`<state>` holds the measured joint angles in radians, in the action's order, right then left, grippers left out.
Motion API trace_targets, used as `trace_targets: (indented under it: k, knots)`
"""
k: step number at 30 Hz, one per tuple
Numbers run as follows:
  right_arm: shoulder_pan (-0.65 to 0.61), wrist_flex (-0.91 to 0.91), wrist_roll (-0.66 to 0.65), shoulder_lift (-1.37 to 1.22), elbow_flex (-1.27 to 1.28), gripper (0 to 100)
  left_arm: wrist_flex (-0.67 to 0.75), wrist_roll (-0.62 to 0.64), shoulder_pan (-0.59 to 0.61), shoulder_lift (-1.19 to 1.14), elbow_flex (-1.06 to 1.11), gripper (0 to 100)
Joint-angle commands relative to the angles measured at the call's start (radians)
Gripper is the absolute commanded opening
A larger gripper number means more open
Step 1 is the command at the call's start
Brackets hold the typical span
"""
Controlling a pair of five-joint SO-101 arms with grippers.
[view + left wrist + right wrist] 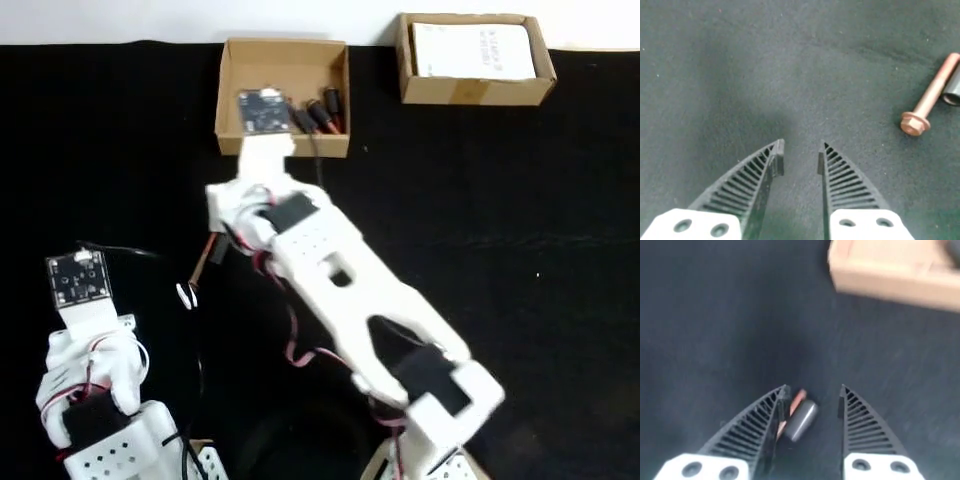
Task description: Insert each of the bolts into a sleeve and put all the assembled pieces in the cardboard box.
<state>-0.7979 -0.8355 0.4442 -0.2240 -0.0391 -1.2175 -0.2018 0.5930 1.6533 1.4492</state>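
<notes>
Right gripper (813, 392) spread above a smooth grey sleeve (802, 420), slanted, coppery bolt (796, 399) alongside. Left gripper (801, 147) parted; nearby, hex-flanged copper bolt (930, 97) lying diagonally.

Glossy copper-toned metal bolt (932, 94), smooth dark sleeve (802, 419), matt black cloth tabletop (740, 60)

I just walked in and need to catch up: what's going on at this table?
The right gripper is open above a grey sleeve with a copper bolt beside it, on the black mat. Its arm stretches toward the cardboard box, which already holds a few finished-looking pieces. The left gripper hangs open over the mat near a loose bolt and a dark sleeve.
</notes>
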Motion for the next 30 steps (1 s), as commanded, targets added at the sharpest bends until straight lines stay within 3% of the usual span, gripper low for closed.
trace_targets:
  k: [1,8,15,30]
  knots:
    - [-0.016,-0.189,0.051,-0.189,-0.306,14.6,0.006,0.003,0.015,-0.196,-0.12,13]
    - [-0.018,-0.498,0.152,-0.541,-0.806,14.6,-0.106,-0.06,0.015,-0.788,-0.504,13]
    - [-0.033,-0.633,0.172,-0.773,-1.127,14.5,-0.324,-0.054,0.015,-1.265,-0.857,12]
    - [-0.088,-0.757,0.273,-0.834,-1.241,14.5,-0.338,-0.005,0.016,-1.613,-1.01,9]
